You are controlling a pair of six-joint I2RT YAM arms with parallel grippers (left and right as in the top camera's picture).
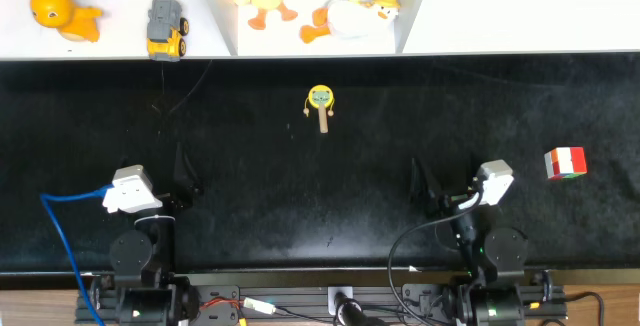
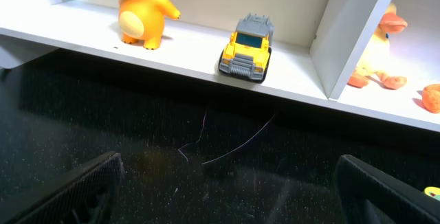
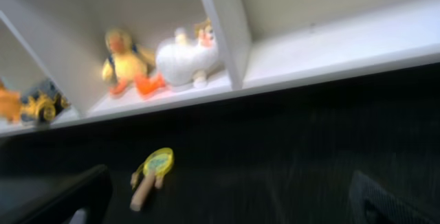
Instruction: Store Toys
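The rattle (image 1: 321, 106) (a yellow-green round face on a pale wooden handle) lies flat on the black table (image 1: 300, 196), near the middle compartment of the white shelf (image 1: 500, 16). The red-white-green cube (image 1: 565, 162) sits farther from the shelf, off its right compartment. The left gripper (image 2: 228, 162) and right gripper (image 3: 230, 177) both gape wide, empty.

You have no text, label, number or sign to read here. Any print on the yellow truck (image 2: 247, 47), on the small rattle (image 1: 321, 100) at upper middle, or on the coloured cube (image 1: 565, 163) at the right is too small to tell.
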